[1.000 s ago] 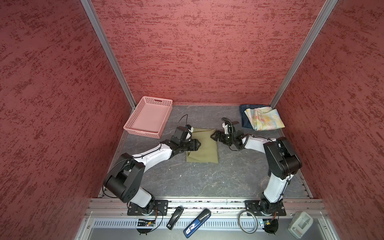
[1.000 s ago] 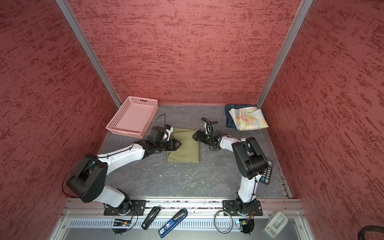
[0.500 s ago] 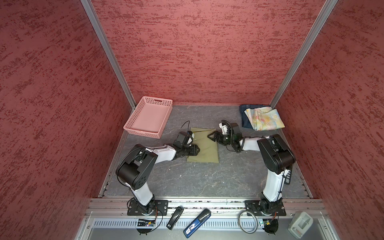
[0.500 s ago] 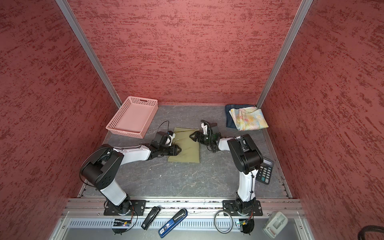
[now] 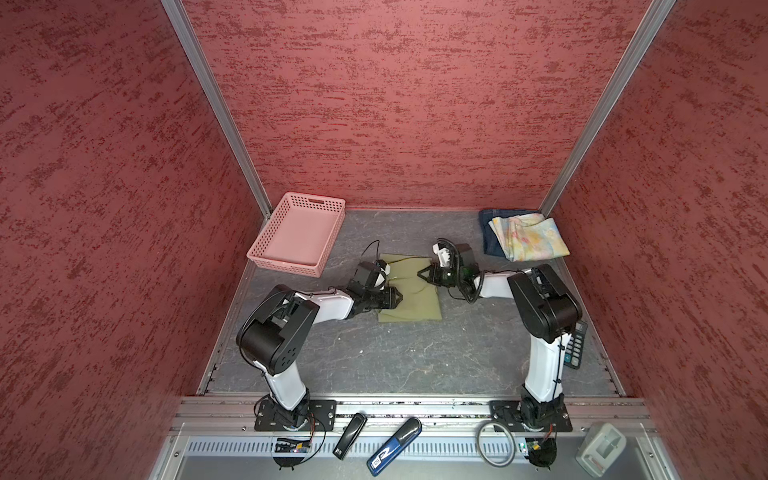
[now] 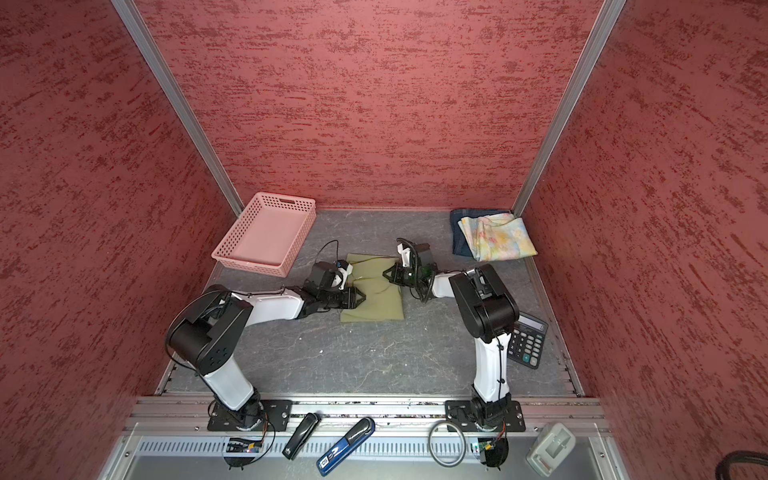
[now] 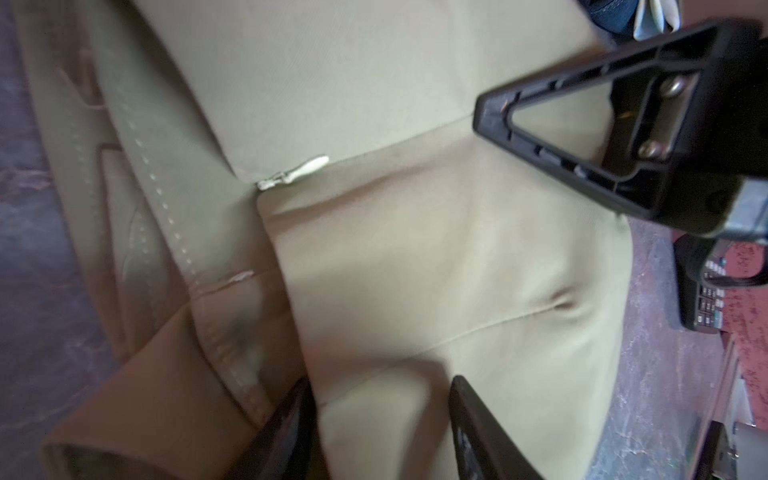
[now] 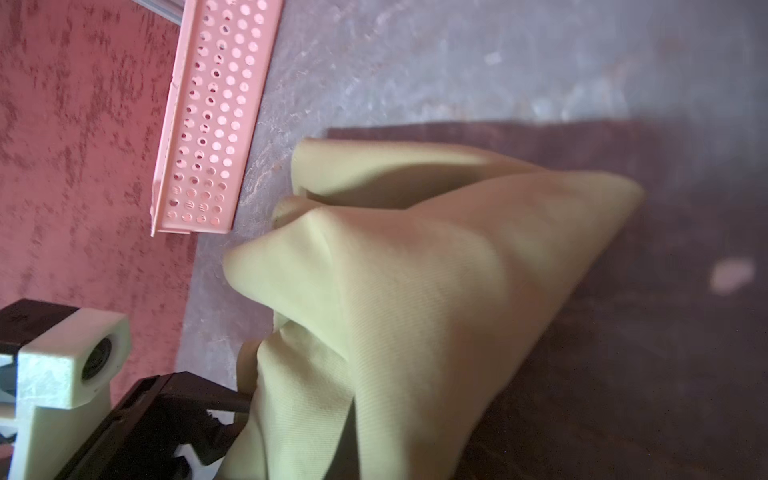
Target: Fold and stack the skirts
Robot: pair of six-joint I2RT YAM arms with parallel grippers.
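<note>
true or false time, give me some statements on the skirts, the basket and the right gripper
1. The olive skirt lies mid-table. True.
2. The pink basket holds a skirt. False: nothing lies in it.
3. The pastel skirt lies on the denim skirt. True.
4. The right gripper hangs open above that pile. False: it is shut on the olive skirt's edge.
5. A calculator lies beside the basket. False: it lies by the right arm.

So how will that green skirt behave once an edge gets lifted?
Probably floppy: where the right gripper pinches it, the green skirt tents into soft folds instead of lifting flat. Likely light, since the rest lies thin on the table. The fold may slide open, as its layers look loose in the left wrist view.
</note>
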